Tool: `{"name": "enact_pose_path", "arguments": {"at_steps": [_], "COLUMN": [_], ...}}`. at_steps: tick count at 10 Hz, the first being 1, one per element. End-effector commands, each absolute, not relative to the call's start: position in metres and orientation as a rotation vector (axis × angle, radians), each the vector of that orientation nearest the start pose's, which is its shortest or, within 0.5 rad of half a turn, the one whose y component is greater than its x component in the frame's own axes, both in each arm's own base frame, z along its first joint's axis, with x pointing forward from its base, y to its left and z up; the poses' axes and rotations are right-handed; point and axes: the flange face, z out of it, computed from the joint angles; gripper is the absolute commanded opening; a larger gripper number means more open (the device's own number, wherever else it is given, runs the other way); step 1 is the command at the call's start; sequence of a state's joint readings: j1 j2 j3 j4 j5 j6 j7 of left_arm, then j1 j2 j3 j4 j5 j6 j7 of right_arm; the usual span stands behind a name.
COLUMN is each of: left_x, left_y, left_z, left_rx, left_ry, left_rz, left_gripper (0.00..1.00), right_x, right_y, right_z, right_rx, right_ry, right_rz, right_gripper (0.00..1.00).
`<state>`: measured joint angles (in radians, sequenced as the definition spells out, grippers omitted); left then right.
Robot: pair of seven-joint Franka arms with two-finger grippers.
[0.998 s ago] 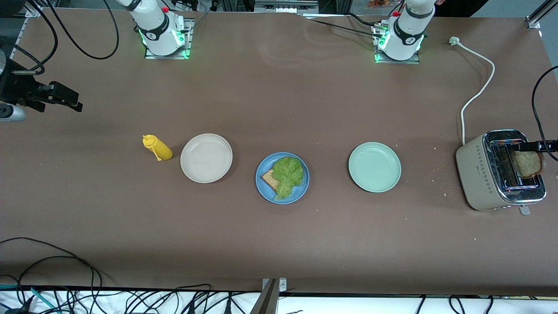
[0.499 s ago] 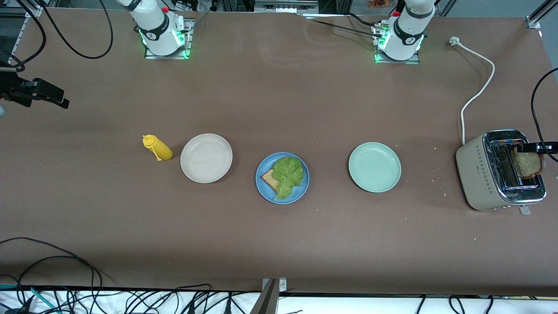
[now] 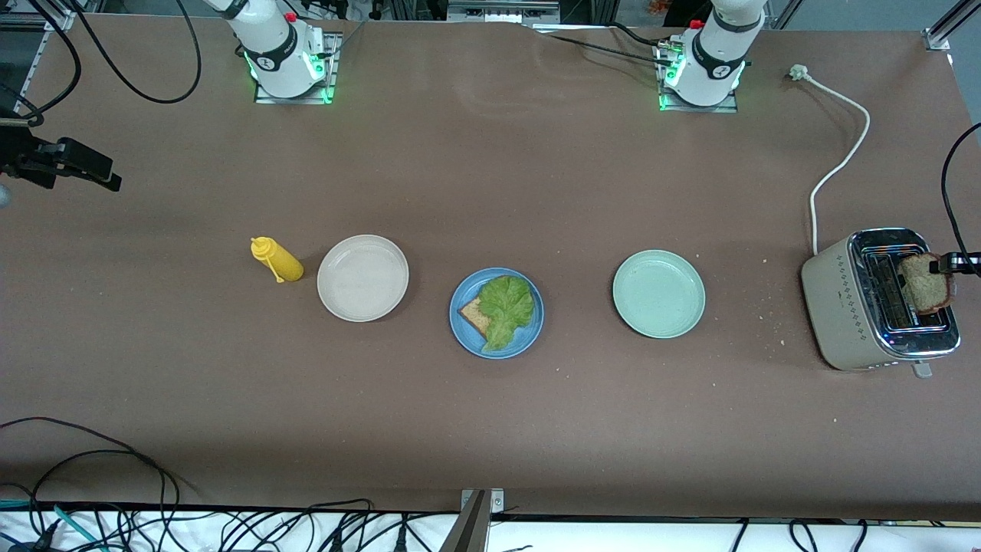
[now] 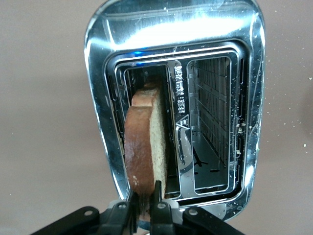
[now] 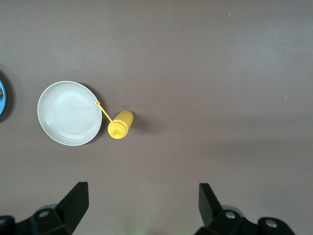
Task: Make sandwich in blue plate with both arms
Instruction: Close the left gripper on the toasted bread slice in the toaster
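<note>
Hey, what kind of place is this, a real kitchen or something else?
Probably a robotics lab bench set up as a mock kitchen, not a real one. Two robot arms are bolted to a brown table, loose cables trail along its edge, and a toaster and blue plate serve as props.

no legible text, labels or brands

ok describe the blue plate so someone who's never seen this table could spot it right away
Start with the row of three round plates across the middle of the brown table. The blue plate is the middle one, between the beige plate and the pale green plate. Only it holds food: a slice of toast under a ruffled lettuce leaf.
</note>
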<state>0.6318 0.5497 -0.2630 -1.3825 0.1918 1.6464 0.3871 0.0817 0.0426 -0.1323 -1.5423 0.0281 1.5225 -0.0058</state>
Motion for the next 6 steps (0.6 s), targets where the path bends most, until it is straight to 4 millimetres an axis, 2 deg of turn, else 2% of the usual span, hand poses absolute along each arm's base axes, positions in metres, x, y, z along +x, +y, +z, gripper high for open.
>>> {"name": "enact_pose_path", "arguments": {"at_steps": [1,3,4,6], "left_x": [0.618,0.617,0.613,0.596], "left_y": [0.289,0.284,0.285,0.277], "left_z": [0.392,0.415,0.44,0.507], "left_rx": [-3.184,-3.171,-3.157,-3.107], "left_ry": [0.102,0.11,0.097,0.078], "left_rz": [0.382,0.335,0.293,0.205], "left_gripper": [0.0,0.0,0.0,0.0], "right_x": [0.565,0.565,0.565,0.565], "right_y": [-0.024,-0.024,-0.024,-0.025], "right_z": [0.614,0.614,0.615,0.615], "right_rx": [-3.12,-3.12,-3.121,-3.122], "right_ry": [0.068,0.07,0.068,0.073], "right_rz": [0.108,0.106,0.104,0.104], "right_gripper": [1.0,1.0,1.0,1.0]}}
